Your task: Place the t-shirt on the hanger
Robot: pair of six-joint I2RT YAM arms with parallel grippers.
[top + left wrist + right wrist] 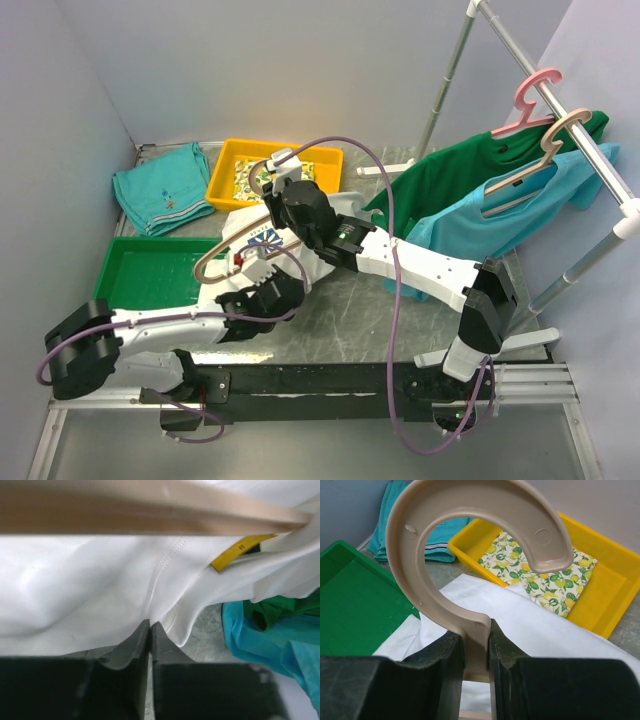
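Note:
The white t-shirt [248,228] lies crumpled on the table between the two arms, with a bit of its blue print showing. My left gripper [150,624] is shut on a fold of the t-shirt [90,590] near a stitched seam and a yellow label [241,550]. The beige hanger [228,243] slants over the cloth, and its bar [150,510] crosses the top of the left wrist view. My right gripper [476,642] is shut on the neck of the hanger [470,530], just below the curved hook, holding it above the t-shirt [545,625].
A green tray [150,272] sits at the left and a yellow tray [228,172] holding lemon-print cloth [535,565] at the back. A folded teal shirt [160,190] lies beside them. At the right, a rack carries a pink hanger [535,95], a green shirt [450,170] and a light blue shirt [500,215].

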